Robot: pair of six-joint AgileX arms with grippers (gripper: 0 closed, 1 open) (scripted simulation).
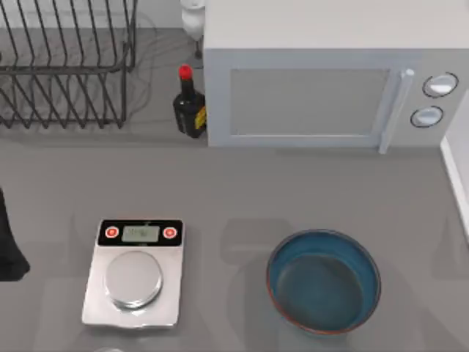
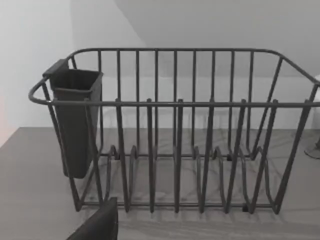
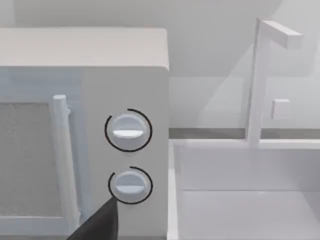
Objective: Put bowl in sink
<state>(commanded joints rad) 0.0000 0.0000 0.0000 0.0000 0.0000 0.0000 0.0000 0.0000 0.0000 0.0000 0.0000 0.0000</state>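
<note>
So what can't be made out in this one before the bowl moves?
- Left gripper: cut off by the left wrist view's edge; finger state unreadable.
- Right gripper: likewise, right wrist view.
- Sink: basin floor cut off by that view's edge.
- Scale display: digits too small in the top view.
- Bowl: fully visible.

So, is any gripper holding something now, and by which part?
Nothing is held. The bowl sits alone on the table, with no gripper on it.

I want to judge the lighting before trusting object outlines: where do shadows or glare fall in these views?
Top view: soft grey shadows lie on the table left of the bowl, whose glossy inside shows only faint sheen. Left wrist view: the dish rack casts thin line shadows. Right wrist view: the faucet shadows the wall.
</note>
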